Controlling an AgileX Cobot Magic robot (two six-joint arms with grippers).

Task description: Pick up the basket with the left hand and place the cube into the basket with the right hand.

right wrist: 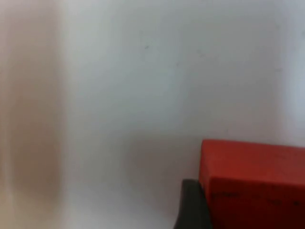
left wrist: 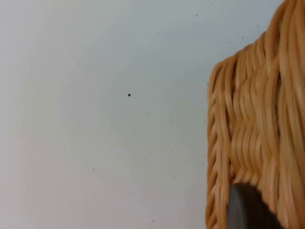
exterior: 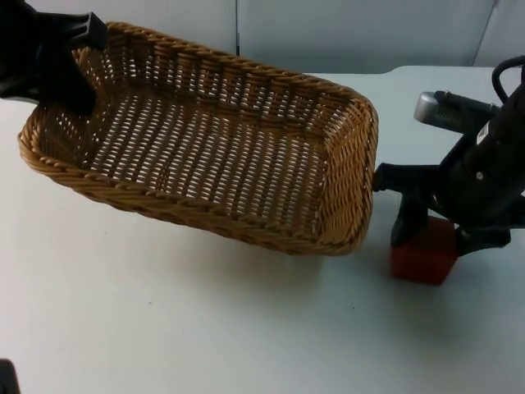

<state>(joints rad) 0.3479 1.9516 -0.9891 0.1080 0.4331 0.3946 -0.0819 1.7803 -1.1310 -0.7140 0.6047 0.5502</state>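
Left gripper is clamping the far-left rim of the basket, with one dark fingertip pressing against the woven wall in the left wrist view. From this gripper the basket is stretching away to the right and toward the viewer, tilting so that its gripped end is sitting higher than the opposite end. Below it, the basket is casting a soft shadow on the table, which suggests it is hanging off the surface, though contact at the low corner cannot be judged. Nothing is lying inside the basket.

Right gripper is reaching down just beside the basket's right-hand end, its fingers straddling the cube. One finger is standing against the cube's left face and the other against its right face, so the gripper is closing on the red block. In the right wrist view a black finger is touching the side of the cube, with the white table spreading beyond it. Whether the cube is resting on the table or sitting slightly off it cannot be told. Relative to this gripper, the basket's nearest corner is lying just to its left, apart from the cube.
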